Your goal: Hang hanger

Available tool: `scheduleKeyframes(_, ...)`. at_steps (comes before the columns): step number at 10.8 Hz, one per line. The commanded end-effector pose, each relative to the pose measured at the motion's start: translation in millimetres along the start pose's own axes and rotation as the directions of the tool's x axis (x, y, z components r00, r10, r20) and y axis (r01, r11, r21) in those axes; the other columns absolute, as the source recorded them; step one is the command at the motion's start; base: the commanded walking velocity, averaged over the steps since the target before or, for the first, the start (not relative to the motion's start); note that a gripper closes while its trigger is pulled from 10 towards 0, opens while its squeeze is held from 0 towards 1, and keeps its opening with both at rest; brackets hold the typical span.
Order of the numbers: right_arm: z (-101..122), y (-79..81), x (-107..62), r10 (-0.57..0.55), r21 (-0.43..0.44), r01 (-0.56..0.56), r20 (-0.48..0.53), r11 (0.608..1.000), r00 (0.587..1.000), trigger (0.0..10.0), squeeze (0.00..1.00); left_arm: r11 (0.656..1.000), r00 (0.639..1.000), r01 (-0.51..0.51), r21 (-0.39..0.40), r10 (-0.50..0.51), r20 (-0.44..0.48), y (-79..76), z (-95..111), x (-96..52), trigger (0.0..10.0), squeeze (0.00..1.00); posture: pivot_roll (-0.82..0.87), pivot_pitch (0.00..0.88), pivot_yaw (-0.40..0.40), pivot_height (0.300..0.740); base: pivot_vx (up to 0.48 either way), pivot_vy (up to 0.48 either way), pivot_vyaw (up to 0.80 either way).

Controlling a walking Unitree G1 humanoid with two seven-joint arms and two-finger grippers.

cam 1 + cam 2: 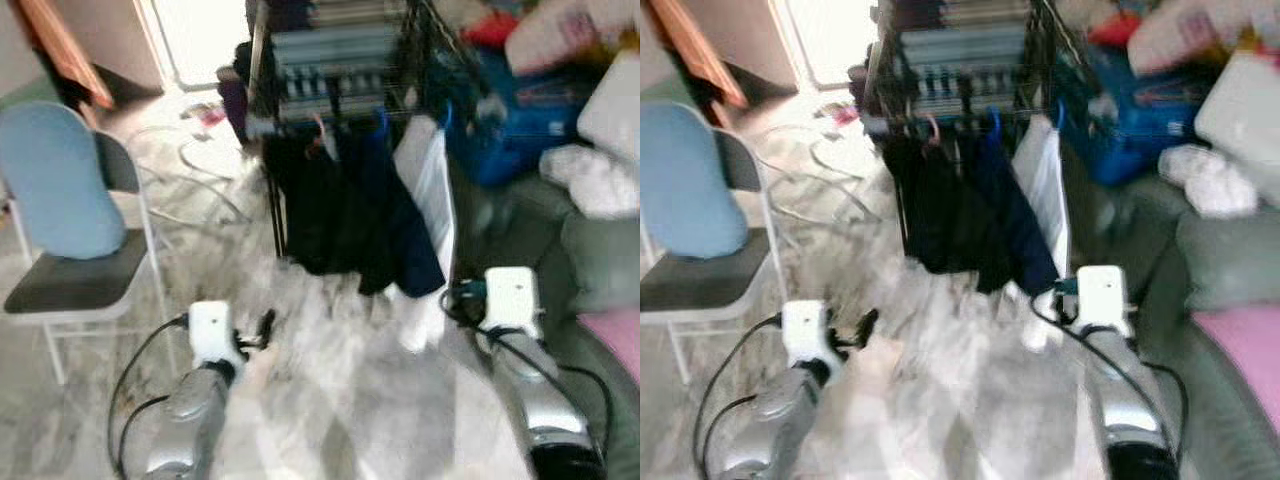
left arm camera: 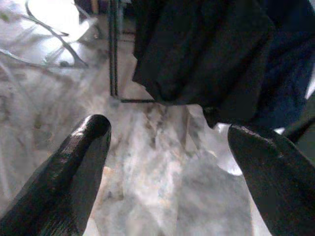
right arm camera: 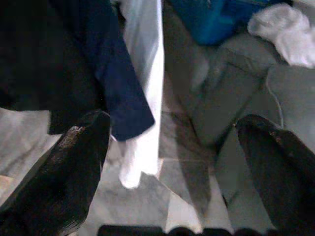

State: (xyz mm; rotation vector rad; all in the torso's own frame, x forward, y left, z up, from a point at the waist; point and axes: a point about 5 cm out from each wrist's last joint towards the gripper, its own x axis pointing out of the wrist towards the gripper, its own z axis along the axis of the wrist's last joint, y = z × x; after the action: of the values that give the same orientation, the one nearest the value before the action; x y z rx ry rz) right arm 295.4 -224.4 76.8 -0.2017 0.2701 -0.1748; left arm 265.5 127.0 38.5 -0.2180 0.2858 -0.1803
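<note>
A black wire drying rack (image 1: 340, 60) stands ahead on the marble floor. Dark garments (image 1: 325, 210), a navy one (image 3: 115, 83) and a white one (image 1: 430, 170) hang from its front bar on hangers; a pinkish hook (image 1: 318, 128) and a blue hook (image 1: 380, 120) show at the bar. My left gripper (image 2: 167, 130) is low, short of the rack's left leg, open and empty. My right gripper (image 3: 172, 120) is open and empty too, near the hem of the white garment. The eye views are blurred.
A folding chair (image 1: 30, 290) with a blue cushion stands at the left. Pale wire loops (image 1: 190, 170) lie on the floor behind it. A grey sofa (image 1: 590, 250) with a blue bag (image 1: 520, 120), white cloth (image 1: 590, 175) and a pink cushion (image 1: 615, 335) fills the right.
</note>
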Motion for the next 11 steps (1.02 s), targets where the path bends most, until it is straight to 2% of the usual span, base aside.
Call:
scheduleKeyframes(1, 5.5, 8.0, 0.8, 0.030, 0.001, -0.030, 0.024, 1.000, 0.999, 10.0, 0.00, 0.999, 1.000, -0.024, 0.026, 0.024, -0.001, 7.8, 1.7, -2.1, 10.0, 0.00, -0.11, 0.000, 0.086, 0.740, 0.000, 0.420, 0.00)
scheduleKeyframes(2, 5.4, 8.3, 0.7, 0.033, 0.001, -0.033, 0.025, 0.999, 0.999, 10.0, 0.00, 0.999, 1.000, -0.026, 0.029, 0.026, -0.002, 7.9, 1.6, -2.4, 10.0, 0.00, -0.11, 0.000, 0.086, 0.740, 0.000, 0.424, 0.00)
scheduleKeyframes(6, 5.3, 11.6, 0.9, 0.062, -0.014, -0.062, 0.033, 0.998, 0.998, 10.0, 0.00, 0.999, 1.000, -0.029, 0.036, 0.029, 0.001, 6.8, -0.4, -3.2, 10.0, 0.00, -0.11, 0.000, 0.085, 0.740, 0.000, 0.000, 0.00)
scheduleKeyframes(11, 4.0, 13.7, 1.3, 0.069, -0.007, -0.069, 0.031, 0.998, 0.997, 10.0, 0.00, 0.998, 1.000, -0.025, 0.050, 0.025, -0.004, 4.6, -0.3, -1.7, 10.0, 0.00, -0.11, 0.000, 0.091, 0.740, -0.250, 0.000, 0.00)
